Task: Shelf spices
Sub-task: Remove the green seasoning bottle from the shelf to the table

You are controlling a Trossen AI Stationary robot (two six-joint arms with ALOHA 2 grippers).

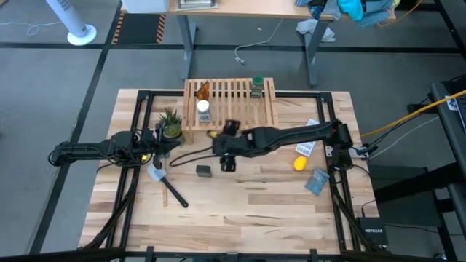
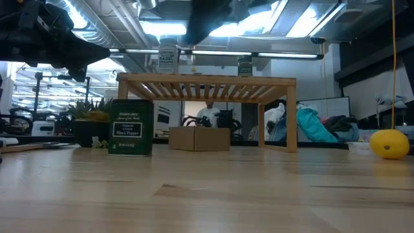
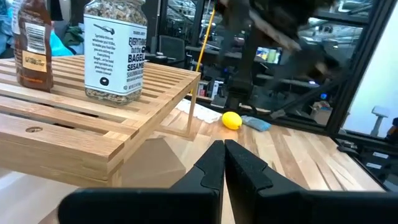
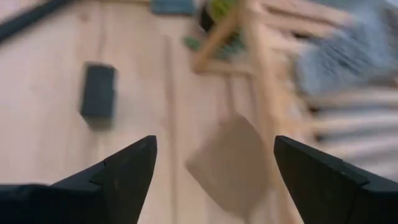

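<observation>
Light-wood slats make the top of the shelf (image 1: 230, 102), which stands at the far middle of the table (image 1: 247, 196). Three spices are on it. The amber-orange bottle (image 1: 203, 90) stands at the left end of the slats, and the white-capped jar (image 1: 204, 109) stands just beside it, nearer to the front edge. The green-lidded jar (image 1: 257, 87) stands upright at the right end, well apart from these two. In the left wrist view the white-capped jar (image 3: 114, 51) shows a label for bagel sesame seasoning, with the amber bottle (image 3: 34, 43) next to it.

The fourth spice — the dark squarish tin (image 1: 203, 170) — is not on the shelf. It stands upright on the table in front of the shelf's left half; the low view shows its green label for black pepper (image 2: 130, 127).

Near the tin is the right claw (image 1: 228, 161), just to its right over the table, fingers wide apart and holding nothing; its wrist view sees the tin (image 4: 97, 93) blurred ahead.

At the left side of the table the left claw (image 1: 157, 143) waits beside a small potted plant (image 1: 170, 124), fingers pressed together and empty.

A yellow round thing (image 1: 299, 163) lies on the right part of the table — well apart from the shelf.
</observation>
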